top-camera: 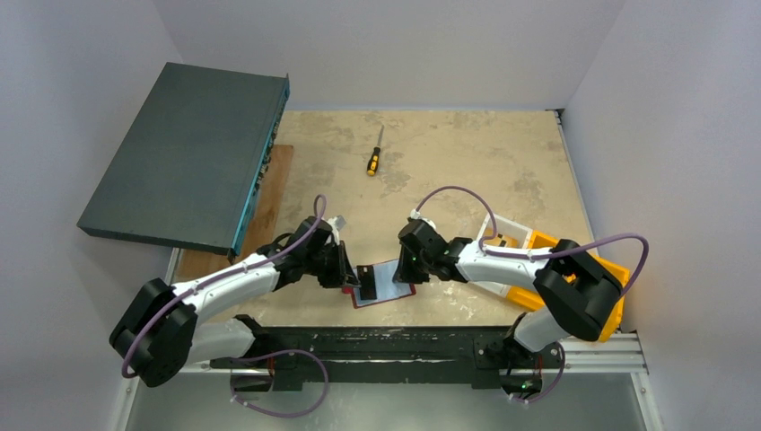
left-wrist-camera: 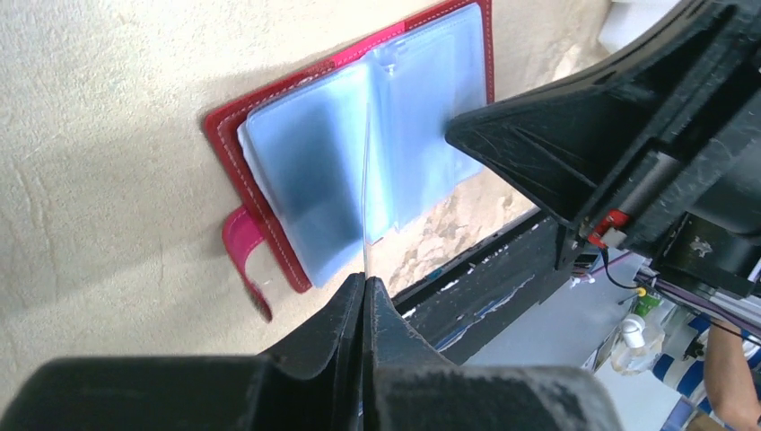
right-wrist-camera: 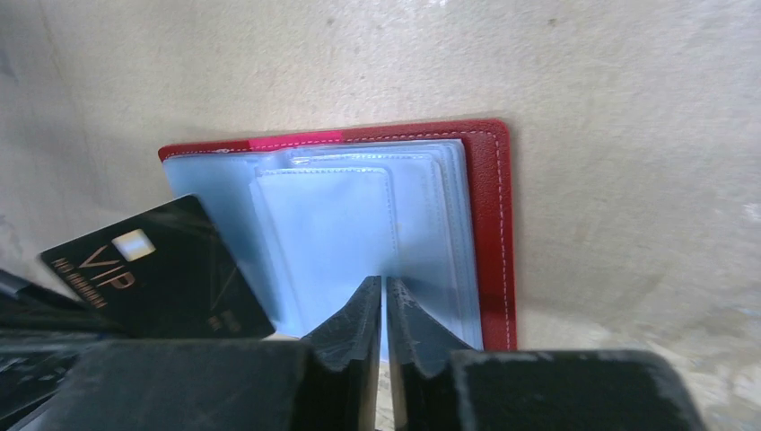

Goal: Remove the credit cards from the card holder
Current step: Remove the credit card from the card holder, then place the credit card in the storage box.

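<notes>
The card holder lies open near the table's front edge, red cover down, with bluish clear sleeves facing up. My left gripper is shut on a black credit card lettered "VIP". The card shows edge-on as a thin line in the left wrist view and stands over the holder's left half. My right gripper is slightly open, with its tips resting on the sleeves of the holder's right half. The holder's pink tab sticks out at the side.
A screwdriver lies far back in the middle. A dark grey box leans at the back left over a wooden board. An orange bin and a white bin stand at the right under my right arm. A black rail runs along the front edge.
</notes>
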You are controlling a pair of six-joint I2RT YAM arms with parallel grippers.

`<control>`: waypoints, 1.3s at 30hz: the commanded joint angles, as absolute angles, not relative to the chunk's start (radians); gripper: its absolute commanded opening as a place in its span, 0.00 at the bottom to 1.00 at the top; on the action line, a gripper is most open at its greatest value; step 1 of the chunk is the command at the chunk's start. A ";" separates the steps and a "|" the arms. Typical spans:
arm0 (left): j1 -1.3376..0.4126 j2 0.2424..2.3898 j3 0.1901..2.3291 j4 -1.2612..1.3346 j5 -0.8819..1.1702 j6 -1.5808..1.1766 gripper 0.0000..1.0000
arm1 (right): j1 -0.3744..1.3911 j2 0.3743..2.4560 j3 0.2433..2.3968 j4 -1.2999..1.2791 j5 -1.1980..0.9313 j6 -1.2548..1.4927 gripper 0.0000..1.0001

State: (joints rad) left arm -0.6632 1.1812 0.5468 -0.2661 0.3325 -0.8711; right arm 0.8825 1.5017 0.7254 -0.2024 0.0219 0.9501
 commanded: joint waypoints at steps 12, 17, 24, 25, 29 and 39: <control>-0.616 1.015 0.685 -0.363 0.403 -0.820 0.00 | 0.730 1.250 0.785 -0.074 -0.124 0.790 0.60; -0.549 0.963 0.738 -0.350 0.510 -0.848 0.00 | 0.624 1.151 0.699 0.167 -0.333 0.763 0.80; -0.451 0.956 0.752 -0.191 0.697 -0.967 0.00 | 0.586 1.121 0.658 0.425 -0.568 0.828 0.89; -0.444 0.961 0.750 -0.161 0.717 -0.984 0.00 | 0.587 1.127 0.655 0.455 -0.591 0.841 0.88; -0.433 0.973 0.753 -0.058 0.768 -1.043 0.00 | 0.587 1.160 0.663 0.506 -0.658 0.868 0.87; -0.431 1.003 0.764 -0.021 0.795 -1.053 0.00 | 0.587 1.204 0.627 0.666 -0.737 0.977 0.65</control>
State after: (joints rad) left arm -0.4385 0.9943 0.7292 -0.0841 0.7521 -1.0348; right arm 0.5888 1.2011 0.6388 0.5308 -0.6746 0.9180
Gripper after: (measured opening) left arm 0.004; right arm 0.691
